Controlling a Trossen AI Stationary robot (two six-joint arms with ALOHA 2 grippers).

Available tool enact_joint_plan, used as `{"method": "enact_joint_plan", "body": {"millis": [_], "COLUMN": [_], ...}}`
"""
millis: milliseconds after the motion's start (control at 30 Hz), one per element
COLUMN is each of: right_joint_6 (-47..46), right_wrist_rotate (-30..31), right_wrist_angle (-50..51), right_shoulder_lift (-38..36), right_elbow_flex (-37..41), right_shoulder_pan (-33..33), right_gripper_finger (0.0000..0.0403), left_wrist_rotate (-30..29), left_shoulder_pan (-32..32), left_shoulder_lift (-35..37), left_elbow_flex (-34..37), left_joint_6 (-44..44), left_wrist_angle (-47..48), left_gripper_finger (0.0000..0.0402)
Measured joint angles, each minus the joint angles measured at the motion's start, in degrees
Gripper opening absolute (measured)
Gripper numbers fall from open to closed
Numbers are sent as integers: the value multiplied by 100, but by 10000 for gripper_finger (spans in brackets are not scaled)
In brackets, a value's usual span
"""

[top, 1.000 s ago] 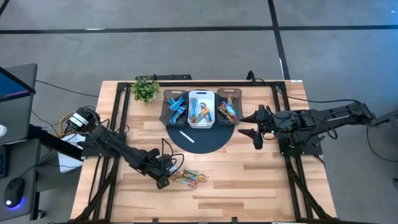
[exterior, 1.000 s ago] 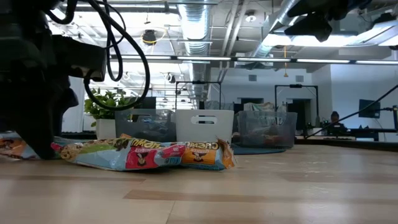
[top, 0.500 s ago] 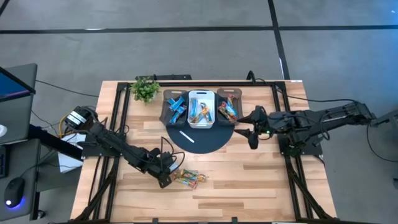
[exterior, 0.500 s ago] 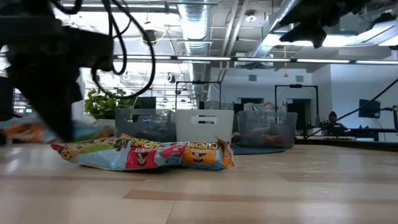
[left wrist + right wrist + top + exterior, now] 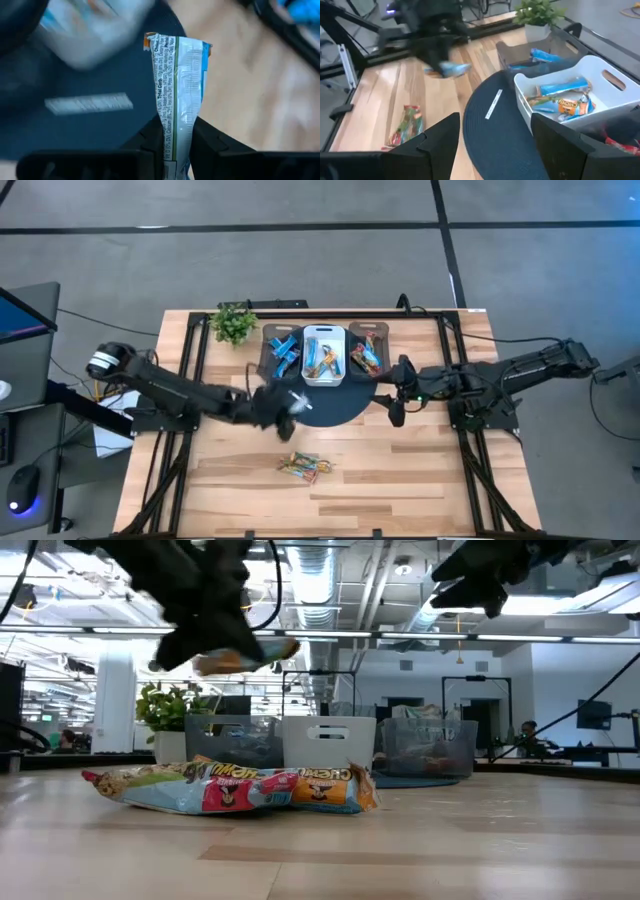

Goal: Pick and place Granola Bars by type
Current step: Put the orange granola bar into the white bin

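Observation:
My left gripper (image 5: 278, 406) is in the air over the near-left edge of the dark round mat (image 5: 335, 412), shut on a silver-teal granola bar (image 5: 180, 85). That bar shows as a blur in the low view (image 5: 243, 657). A small heap of bars (image 5: 300, 467) lies flat on the wood nearer the front edge and also shows in the low view (image 5: 235, 787). My right gripper (image 5: 394, 406) is open and empty, in the air over the mat's right edge. Three bins hold sorted bars: dark left bin (image 5: 282, 352), white middle bin (image 5: 324, 356), dark right bin (image 5: 366, 354). My left gripper pinches the silver-teal bar near one end (image 5: 176, 142) between its two fingers (image 5: 154, 136), which lie across the bar's width. The rest of the bar sticks out forward past the fingertips. It is lifted well clear of the table.
A thin white stick (image 5: 300, 400) lies on the mat in front of the bins. A small potted plant (image 5: 233, 323) stands at the far left beside the bins. Bare wood lies around the heap and along the front edge.
My left gripper has risen from beside the heap with one bar and moved toward the far edge and the mat; the bar is now lifted clear. My right gripper has moved a little toward the table's left, over the mat's right edge.

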State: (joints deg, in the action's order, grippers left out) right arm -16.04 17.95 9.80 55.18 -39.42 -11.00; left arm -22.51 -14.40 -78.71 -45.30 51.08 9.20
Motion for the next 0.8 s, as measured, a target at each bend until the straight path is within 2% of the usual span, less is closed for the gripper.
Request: {"method": "enact_joint_plan", "body": {"millis": [67,133,333,567,800], "right_joint_6": [0,3,3,-144,-450], "right_wrist_rotate": [5,5,11,14,11], "right_wrist_angle": [1,16,-30,-62,-46], "right_shoulder_lift": [0,1,0,0,0], "right_elbow_flex": [0,2,0,0,0], "right_shoulder_pan": [19,51,61,48,48], "right_gripper_finger": [239,239,239,239,239], "left_wrist_rotate": [-305,-348,142,544,1084], "left_shoulder_pan": [343,750,1821,2677,2977], "left_shoulder_lift": [-5,-81,-503,-1088,-1476], "left_elbow_flex": [4,2,-1,-1,4], "left_joint_6": [-155,-365,-969,-1003,-911], "left_wrist_angle": [-377,-890,-2626,-3607,-4006], "left_gripper_finger": [62,62,62,61,62]}}
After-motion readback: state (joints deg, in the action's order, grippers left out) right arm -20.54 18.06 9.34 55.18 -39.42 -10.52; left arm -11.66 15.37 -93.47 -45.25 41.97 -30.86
